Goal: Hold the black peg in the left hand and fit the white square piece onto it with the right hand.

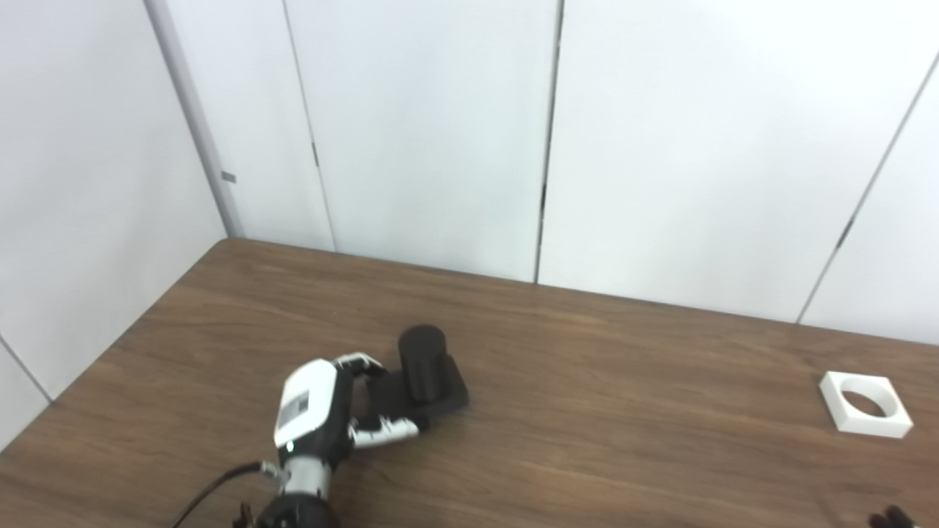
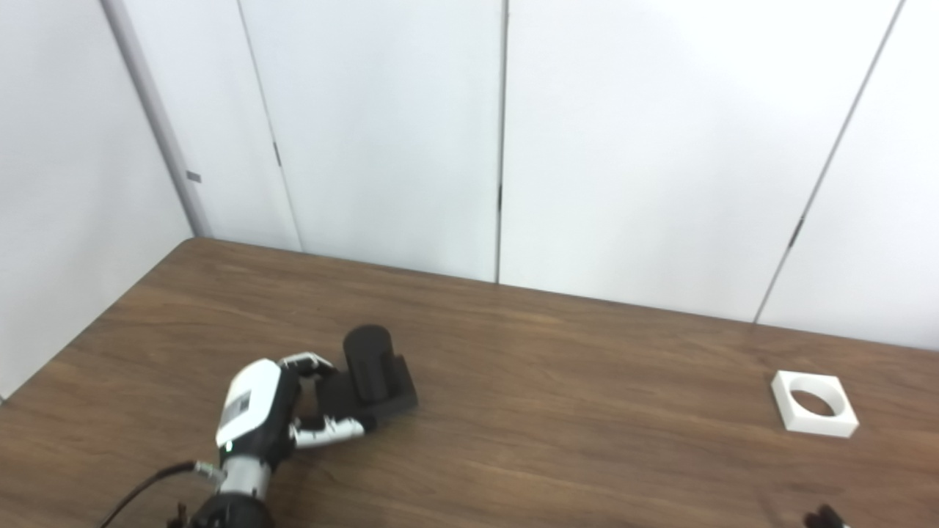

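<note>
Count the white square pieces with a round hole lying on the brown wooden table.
1. The white square piece with a round hole lies flat near the table's right edge, alone and untouched; none seems hidden.

The table (image 1: pixel 587 411) is dark brown wood with lengthwise grain streaks. The peg (image 1: pixel 424 363) and its square base are matte black throughout. The left hand (image 1: pixel 323 411) has a white back shell bearing a grey patch, possibly a label, with black palm parts and pale silver-white fingers (image 1: pixel 385 433). At far right, the square piece (image 1: pixel 866 404) is plain white. The wall panels (image 1: pixel 425 125) behind are white with dark seams.
</note>
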Controlling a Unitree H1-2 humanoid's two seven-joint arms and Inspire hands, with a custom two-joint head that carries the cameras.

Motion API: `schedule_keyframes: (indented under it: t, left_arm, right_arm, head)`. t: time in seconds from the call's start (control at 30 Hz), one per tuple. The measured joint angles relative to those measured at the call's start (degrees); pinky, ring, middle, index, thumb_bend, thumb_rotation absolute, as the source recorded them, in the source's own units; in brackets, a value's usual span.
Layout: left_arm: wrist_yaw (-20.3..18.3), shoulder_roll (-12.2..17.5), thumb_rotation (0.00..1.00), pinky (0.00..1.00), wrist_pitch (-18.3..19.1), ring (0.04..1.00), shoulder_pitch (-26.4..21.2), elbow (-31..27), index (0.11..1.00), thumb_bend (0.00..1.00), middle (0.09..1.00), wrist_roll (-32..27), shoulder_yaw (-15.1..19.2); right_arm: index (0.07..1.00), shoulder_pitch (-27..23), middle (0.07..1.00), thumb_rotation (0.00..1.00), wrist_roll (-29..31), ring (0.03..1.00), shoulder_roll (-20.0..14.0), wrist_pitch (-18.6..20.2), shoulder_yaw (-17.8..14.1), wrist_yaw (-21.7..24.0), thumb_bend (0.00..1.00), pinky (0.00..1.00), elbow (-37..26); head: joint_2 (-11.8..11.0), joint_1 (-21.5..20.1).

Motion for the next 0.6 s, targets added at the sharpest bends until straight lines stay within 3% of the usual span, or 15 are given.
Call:
schedule_keyframes:
  t: [0.13, 0.3, 0.6]
  left_arm:
    - [-4.53, -2.32, 0.05, 0.66, 0.41, 0.755, 4.2, -6.95, 0.487, 0.51, 0.717, -0.11, -2.0]
    - [-7.81, -2.61, 0.05, 0.66, -0.25, 0.756, 7.75, -11.18, 0.486, 0.51, 0.719, 2.69, -5.21]
    - [-10.42, -3.06, 0.04, 0.7, -6.55, 0.793, 11.78, -13.09, 0.487, 0.52, 0.744, 4.51, -10.57]
  right_arm:
    - [0.946, 0.75, 0.941, 1.0, -2.17, 0.996, 0.7, 2.98, 0.8, -1.08, 0.7, 1.0, -2.76]
    - [0.936, 1.57, 0.922, 1.0, -4.07, 0.973, 1.89, 4.89, 1.63, -1.89, 0.65, 1.0, -4.81]
    - [0.929, 2.27, 0.908, 1.0, -8.1, 0.948, 2.95, 8.34, 3.73, -2.41, 0.49, 1.0, -8.99]
  head:
    - [1.32, -1.94]
    - [3.43, -4.93]
    - [6.6, -9.67]
